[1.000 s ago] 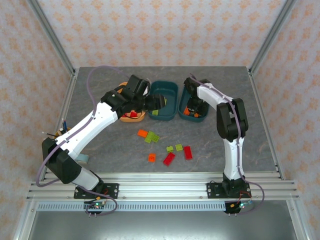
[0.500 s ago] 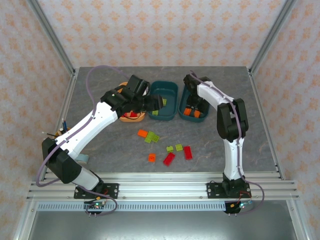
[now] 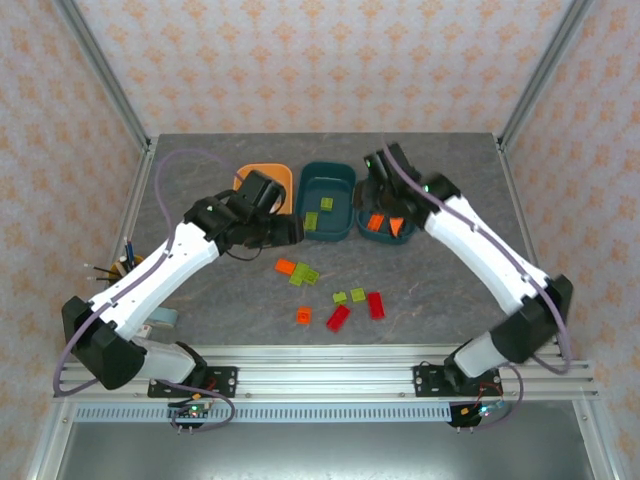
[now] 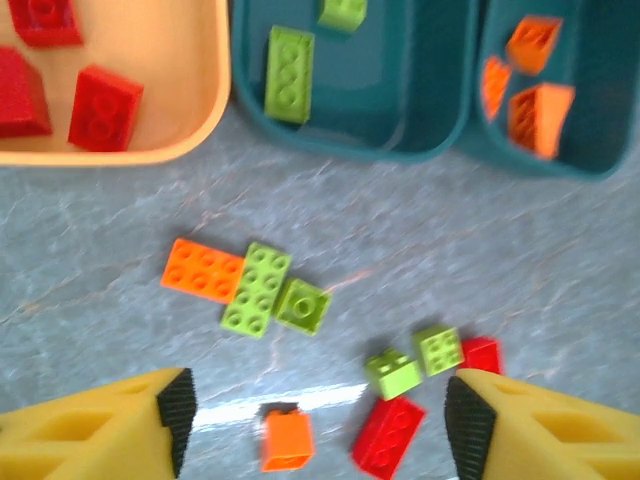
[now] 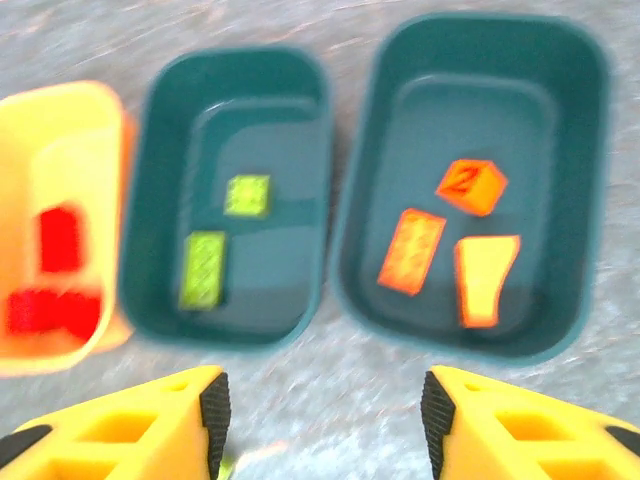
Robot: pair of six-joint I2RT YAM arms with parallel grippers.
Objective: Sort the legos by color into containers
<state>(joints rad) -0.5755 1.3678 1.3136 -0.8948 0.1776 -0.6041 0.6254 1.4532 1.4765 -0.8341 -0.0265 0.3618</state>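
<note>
Three trays stand in a row at the back. The light orange tray (image 3: 262, 178) (image 4: 190, 148) holds red legos (image 4: 104, 108). In the middle teal tray (image 3: 345, 190) (image 5: 150, 200) lie two green legos (image 5: 204, 269). Three orange legos (image 5: 410, 250) lie in the right teal tray (image 3: 404, 238) (image 5: 590, 200). Loose legos are scattered on the table: orange (image 4: 285, 440), red (image 4: 388, 436), green (image 4: 256, 290). My left gripper (image 3: 290, 232) (image 4: 318, 425) hangs open and empty above them. My right gripper (image 3: 385, 198) (image 5: 322, 425) is open and empty over the front edge of the teal trays.
A yellow pen cup (image 3: 120, 266) stands at the table's left edge beside my left arm. An aluminium rail (image 3: 320, 375) runs along the near edge. Frame posts rise at the back corners.
My left gripper pulled back from over the middle teal tray toward the loose legos. My right gripper opened, left an orange lego in the right teal tray and rose; its arm swung right.
</note>
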